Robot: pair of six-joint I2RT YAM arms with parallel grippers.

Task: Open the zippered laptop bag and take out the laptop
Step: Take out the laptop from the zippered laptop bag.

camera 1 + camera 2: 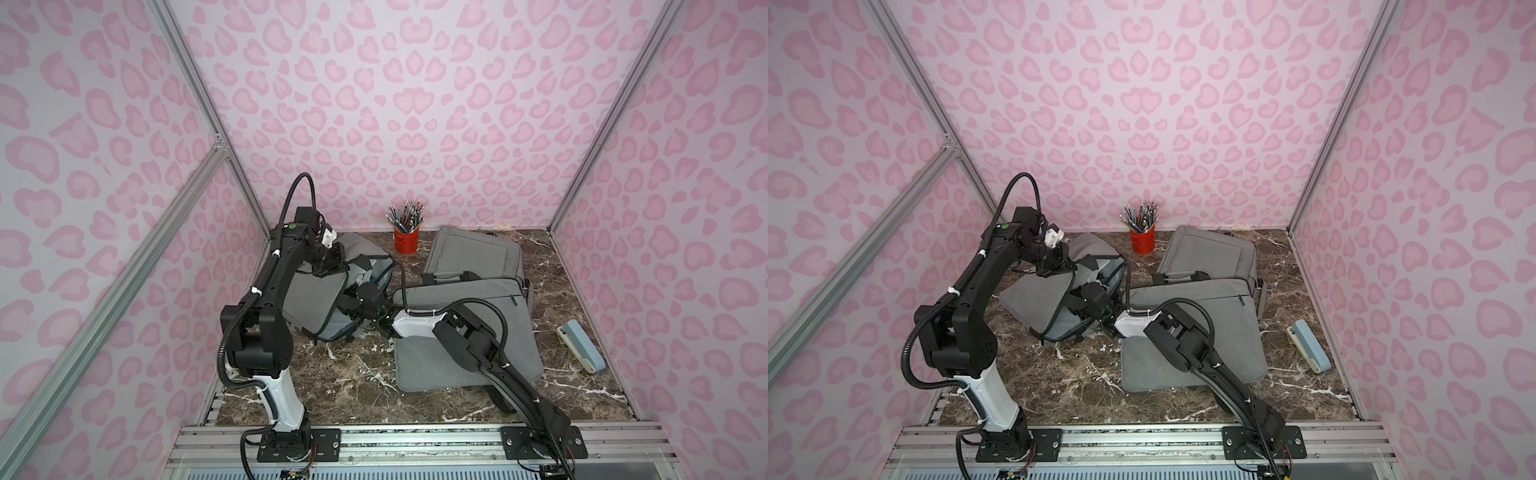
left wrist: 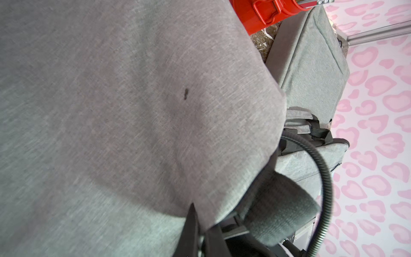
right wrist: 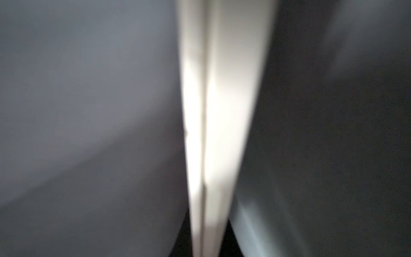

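Your left claw [image 1: 352,264] is clamped on the raised flap [image 2: 155,111] of the bag [image 1: 309,297], propping its mouth open so your right claw [image 1: 351,305], which is nearly shut, can reach the laptop [image 3: 213,111], whose pale edge shows inside the bag.

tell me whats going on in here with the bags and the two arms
The left tool is pinched shut on the flap of the open grey bag, holding it up. The right tool reaches inside to the white laptop, which sits in the bag, not yet out. It now grips the laptop.
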